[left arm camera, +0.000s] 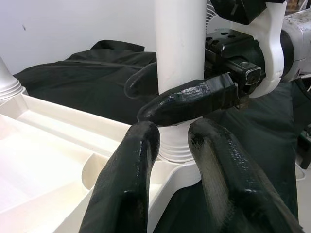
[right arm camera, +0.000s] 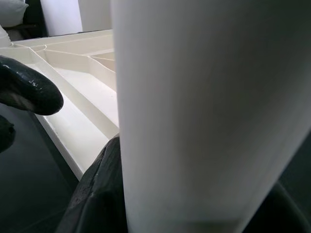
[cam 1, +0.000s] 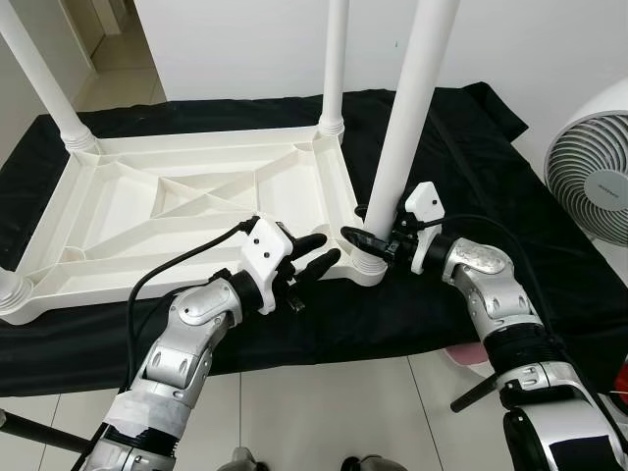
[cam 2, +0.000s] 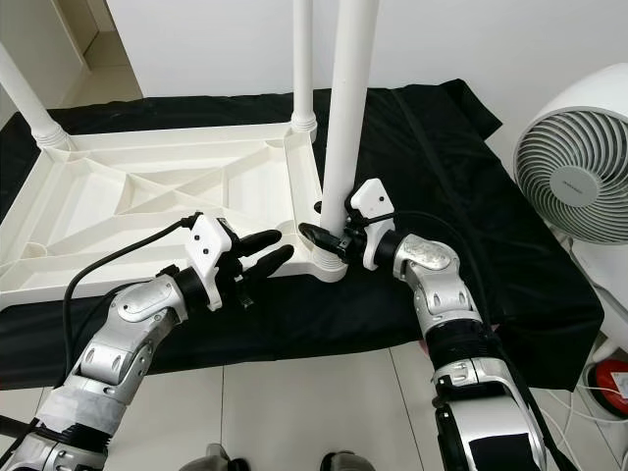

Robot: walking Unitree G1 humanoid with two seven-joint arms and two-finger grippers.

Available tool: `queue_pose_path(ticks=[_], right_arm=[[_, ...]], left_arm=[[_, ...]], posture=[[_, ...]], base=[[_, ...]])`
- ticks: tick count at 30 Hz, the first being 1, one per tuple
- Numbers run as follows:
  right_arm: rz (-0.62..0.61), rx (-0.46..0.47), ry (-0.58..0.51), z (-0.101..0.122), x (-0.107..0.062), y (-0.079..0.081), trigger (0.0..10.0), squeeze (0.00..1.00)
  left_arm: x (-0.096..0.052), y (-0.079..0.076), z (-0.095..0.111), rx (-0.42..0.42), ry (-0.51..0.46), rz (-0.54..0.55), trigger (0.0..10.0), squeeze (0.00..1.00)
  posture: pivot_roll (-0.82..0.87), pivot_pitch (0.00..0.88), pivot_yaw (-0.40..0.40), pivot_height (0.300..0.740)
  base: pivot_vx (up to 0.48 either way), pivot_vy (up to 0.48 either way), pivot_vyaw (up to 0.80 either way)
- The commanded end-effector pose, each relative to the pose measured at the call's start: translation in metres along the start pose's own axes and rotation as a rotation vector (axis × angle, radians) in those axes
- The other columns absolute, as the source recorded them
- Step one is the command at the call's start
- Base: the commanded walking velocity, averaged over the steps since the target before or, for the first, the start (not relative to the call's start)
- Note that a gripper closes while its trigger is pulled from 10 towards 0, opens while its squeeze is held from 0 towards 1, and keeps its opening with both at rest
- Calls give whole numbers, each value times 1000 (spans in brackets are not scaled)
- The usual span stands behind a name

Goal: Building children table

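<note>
Right end effector is clamping white table leg near its base at upturned tabletop corner; left end effector is hovering open beside it.

A domestic room is indicated: pale floor tiles, a plain white wall, a black cloth spread on a table, and a white fan at the right.
</note>
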State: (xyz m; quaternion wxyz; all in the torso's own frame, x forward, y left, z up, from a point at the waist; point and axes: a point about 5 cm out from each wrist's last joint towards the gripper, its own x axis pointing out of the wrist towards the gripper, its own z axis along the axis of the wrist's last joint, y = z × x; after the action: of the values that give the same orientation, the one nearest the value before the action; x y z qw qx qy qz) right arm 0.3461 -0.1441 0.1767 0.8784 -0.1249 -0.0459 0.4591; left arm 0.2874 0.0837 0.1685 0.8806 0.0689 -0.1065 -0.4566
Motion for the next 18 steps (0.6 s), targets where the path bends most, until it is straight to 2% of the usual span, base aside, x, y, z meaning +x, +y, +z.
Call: queue_pose_path(ticks=[1,11,13,14,15,16,17,18], right_arm=[[-21,34,25,-9,0,5,10000,0],[-275,99,32,-14,1,8,10000,0],[-275,99,32,-14,1,8,10000,0],[-354,118,34,-13,3,13,10000,0],[-354,118,34,-13,3,13,10000,0],[-455,151,28,-11,5,19,10000,0],[-455,151,28,-11,5,19,10000,0],[-539,175,16,-8,7,24,10000,0]], left_arm=[[1,-3,-1,-5,2,-11,10000,0],[4,-8,-1,-22,-10,-15,10000,0],[4,-8,-1,-22,-10,-15,10000,0],[4,-9,-2,-25,-9,-17,10000,0],[4,-9,-2,-25,-9,-17,10000,0],[4,-11,-2,-29,-9,-19,10000,0],[4,-11,-2,-29,-9,-19,10000,0],[4,-12,-3,-35,-7,-22,10000,0]], posture=[[-106,62,37,740],[-115,80,34,740],[-115,80,34,740],[-122,91,33,740],[-122,91,33,740],[-125,97,31,740],[-125,97,31,740],[-125,97,31,740]], base=[[0,0,0],[0,0,0],[0,0,0],[0,0,0],[0,0,0],[0,0,0],[0,0,0],[0,0,0]])
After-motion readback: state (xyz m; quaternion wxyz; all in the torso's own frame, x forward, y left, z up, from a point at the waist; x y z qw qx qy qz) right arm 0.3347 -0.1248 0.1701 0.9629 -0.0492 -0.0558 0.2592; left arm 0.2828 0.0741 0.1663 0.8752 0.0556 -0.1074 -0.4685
